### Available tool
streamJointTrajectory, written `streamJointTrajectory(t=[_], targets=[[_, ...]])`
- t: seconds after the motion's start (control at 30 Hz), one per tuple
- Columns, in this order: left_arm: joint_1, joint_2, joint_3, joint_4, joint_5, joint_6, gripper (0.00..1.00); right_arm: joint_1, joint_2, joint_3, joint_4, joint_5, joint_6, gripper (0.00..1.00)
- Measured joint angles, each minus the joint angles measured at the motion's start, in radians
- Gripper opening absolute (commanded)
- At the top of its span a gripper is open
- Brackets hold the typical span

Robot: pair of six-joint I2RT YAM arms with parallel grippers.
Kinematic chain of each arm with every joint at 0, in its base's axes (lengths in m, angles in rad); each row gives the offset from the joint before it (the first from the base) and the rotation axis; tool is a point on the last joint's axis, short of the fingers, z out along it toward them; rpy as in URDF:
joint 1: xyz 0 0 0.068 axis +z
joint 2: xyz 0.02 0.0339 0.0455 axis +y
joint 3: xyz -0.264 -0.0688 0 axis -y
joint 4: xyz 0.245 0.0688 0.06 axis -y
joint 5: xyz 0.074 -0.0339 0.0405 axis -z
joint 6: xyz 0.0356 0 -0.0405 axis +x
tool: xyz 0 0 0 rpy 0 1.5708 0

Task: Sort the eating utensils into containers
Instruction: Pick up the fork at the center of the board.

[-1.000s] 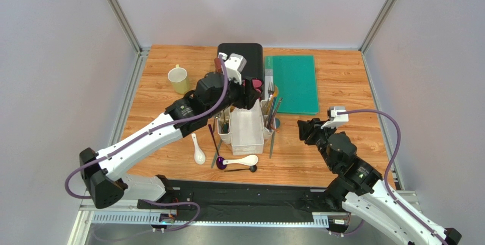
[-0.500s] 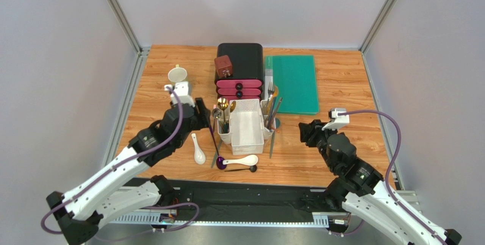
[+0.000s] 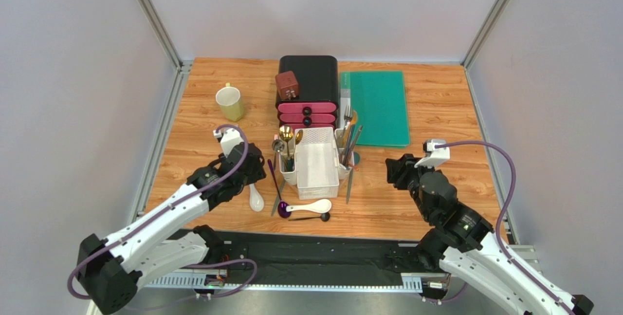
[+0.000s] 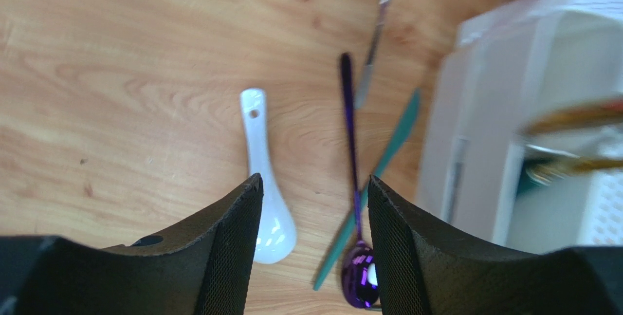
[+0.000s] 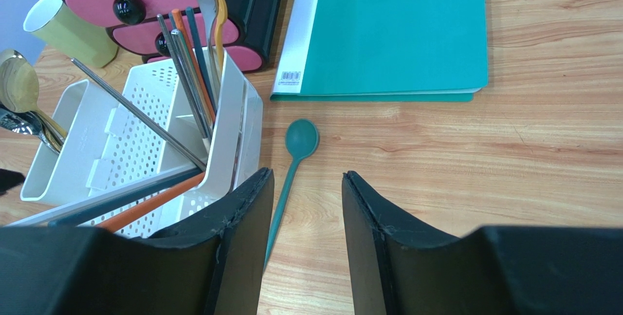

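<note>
The white caddy (image 3: 316,160) (image 5: 241,125) stands mid-table, with gold spoons (image 3: 287,138) in its left side bin and forks and chopsticks (image 5: 191,59) in its right one. On the wood to its near left lie a white soup spoon (image 3: 255,197) (image 4: 263,176), a purple spoon (image 3: 276,187) (image 4: 351,154), a second white soup spoon (image 3: 311,206) and a black spoon (image 3: 311,217). My left gripper (image 3: 252,172) (image 4: 314,181) hangs open just above the first white spoon and the purple one. A teal spoon (image 5: 292,162) lies right of the caddy, to the left of my open, empty right gripper (image 3: 395,169) (image 5: 307,172).
A black-and-pink drawer box (image 3: 308,88) with a small brown box (image 3: 287,85) on it stands behind the caddy. A pale yellow mug (image 3: 229,102) is at the back left and a green folder (image 3: 376,107) at the back right. A teal stick (image 4: 380,176) crosses the purple spoon.
My left arm has drawn back from over the caddy and drawer box to the near left, and now hangs low over the white soup spoon. The right arm has hardly moved.
</note>
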Motion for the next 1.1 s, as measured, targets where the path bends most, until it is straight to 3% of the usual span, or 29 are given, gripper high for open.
streamJointTrajectory(t=[0.37,0.7,1.1], targets=[[0.168,0.214,-0.039,0.036,0.133,-0.068,0.61,0.0,-0.029,0.003,-0.013,0.007,0.006,0.44],[0.176,0.35,-0.055,0.095,0.218,-0.075,0.6,0.0,-0.025,0.0,-0.013,0.008,0.019,0.43],[0.182,0.353,-0.071,0.068,0.253,-0.08,0.6,0.0,-0.013,-0.001,-0.014,0.008,0.031,0.44]])
